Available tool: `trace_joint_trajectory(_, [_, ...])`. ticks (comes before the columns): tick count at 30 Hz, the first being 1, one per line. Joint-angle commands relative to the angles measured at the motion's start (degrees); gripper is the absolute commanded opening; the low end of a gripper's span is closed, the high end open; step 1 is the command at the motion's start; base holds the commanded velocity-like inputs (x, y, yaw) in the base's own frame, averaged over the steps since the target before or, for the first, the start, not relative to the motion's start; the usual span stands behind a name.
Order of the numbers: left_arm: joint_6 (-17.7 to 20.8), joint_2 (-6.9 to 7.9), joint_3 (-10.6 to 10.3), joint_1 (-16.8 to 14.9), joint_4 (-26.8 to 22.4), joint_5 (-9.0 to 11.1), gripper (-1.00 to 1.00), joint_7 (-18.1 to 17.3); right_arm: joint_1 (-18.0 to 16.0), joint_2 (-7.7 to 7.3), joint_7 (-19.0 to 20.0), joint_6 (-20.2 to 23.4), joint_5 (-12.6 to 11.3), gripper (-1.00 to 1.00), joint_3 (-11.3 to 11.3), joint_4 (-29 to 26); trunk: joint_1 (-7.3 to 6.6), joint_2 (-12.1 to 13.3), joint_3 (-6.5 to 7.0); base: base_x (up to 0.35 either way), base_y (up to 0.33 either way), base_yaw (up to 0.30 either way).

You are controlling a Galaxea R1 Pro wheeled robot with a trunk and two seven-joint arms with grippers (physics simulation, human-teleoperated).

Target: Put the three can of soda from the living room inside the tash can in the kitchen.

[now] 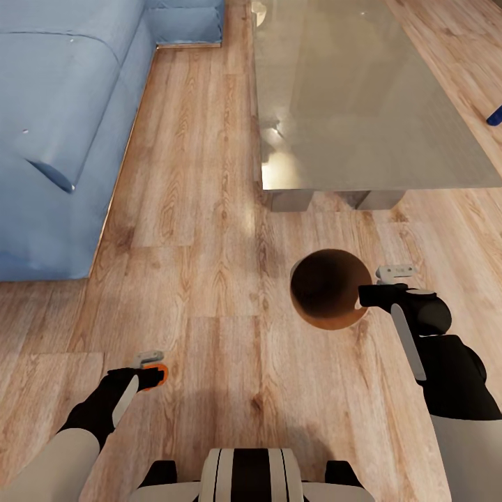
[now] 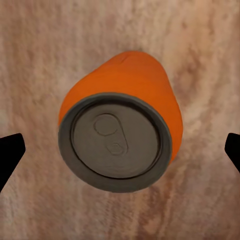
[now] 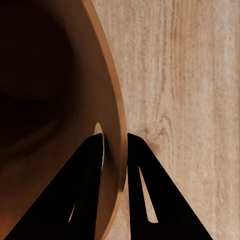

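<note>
orange can [image 2: 120,135] upright on floor, lower left in head view, light, smooth, slippery: take by mid-body | left gripper [image 2: 120,150] spread around it | right gripper [image 3: 114,145] pinching bin [image 1: 328,287] rim, centre-right, stiff thin wall

Left gripper [image 1: 155,373] spread wide, pointing down; right gripper [image 3: 115,145] clamped.

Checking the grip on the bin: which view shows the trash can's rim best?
The right wrist view: the trash can rim sits between the right gripper jaws. The head view shows its round opening from above.
</note>
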Motion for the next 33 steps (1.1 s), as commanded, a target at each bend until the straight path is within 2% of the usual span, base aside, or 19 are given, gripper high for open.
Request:
trace_joint_trajectory(1, [0.00,0.00,0.00,0.00,0.00,0.00,1.00,0.00,-0.02,0.01,0.27,-0.04,-0.57,-1.00,0.00,-0.02,0.00,0.00,0.00,0.000,0.000,0.000])
trace_joint_trajectory(7, [-0.87,0.02,0.00,-0.01,0.06,0.00,1.00,-0.02,-0.02,0.01,0.27,-0.05,-0.57,-1.00,0.04,-0.02,0.00,0.00,-0.06,0.000,0.000,0.000])
trace_joint_trajectory(15, [-1.40,-0.01,0.00,0.00,0.07,0.00,1.00,-0.03,-0.02,0.01,0.27,-0.05,-0.59,-1.00,0.05,-0.02,1.75,-3.21,-2.08,0.000,0.000,0.000])
trace_joint_trajectory(33, [-1.52,-0.06,-0.07,0.00,0.08,0.00,1.00,-0.03,0.07,0.05,0.27,-0.05,-0.57,-1.00,0.22,-0.02,1.75,-3.21,-3.53,0.000,0.000,0.000])
